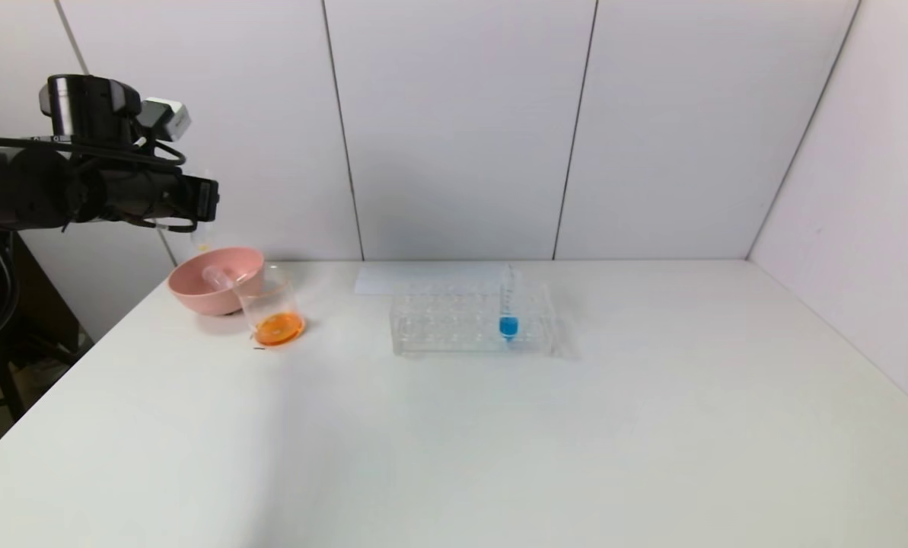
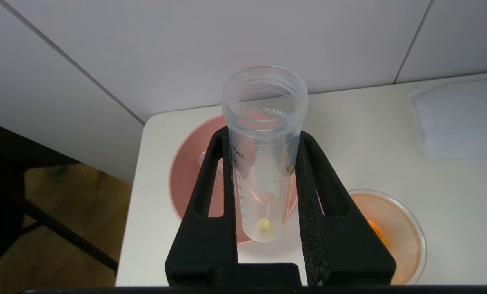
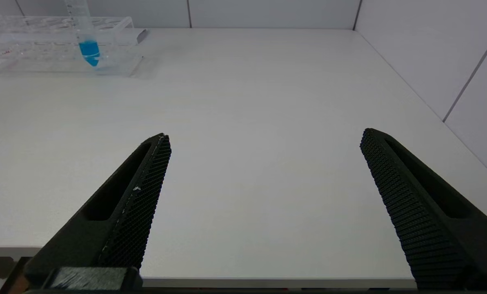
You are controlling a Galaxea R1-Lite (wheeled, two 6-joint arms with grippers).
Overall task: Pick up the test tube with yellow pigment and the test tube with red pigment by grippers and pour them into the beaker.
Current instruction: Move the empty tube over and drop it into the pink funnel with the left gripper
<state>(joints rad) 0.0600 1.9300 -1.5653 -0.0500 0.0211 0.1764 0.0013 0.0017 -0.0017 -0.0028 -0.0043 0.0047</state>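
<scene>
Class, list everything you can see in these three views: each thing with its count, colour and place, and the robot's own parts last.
test tube with yellow pigment: one, clear with yellow dregs, held above the pink bowl
beaker: one, clear with orange liquid, beside the bowl
pink bowl: one, pink, far left of table, a clear tube lying in it
tube rack: one, clear, table centre
blue tube: one, clear with blue liquid, upright in rack
paper: one, white, behind rack
table: one, white
left gripper: one, black, shut on the tube
right gripper: one, black, open over the table's near right
</scene>
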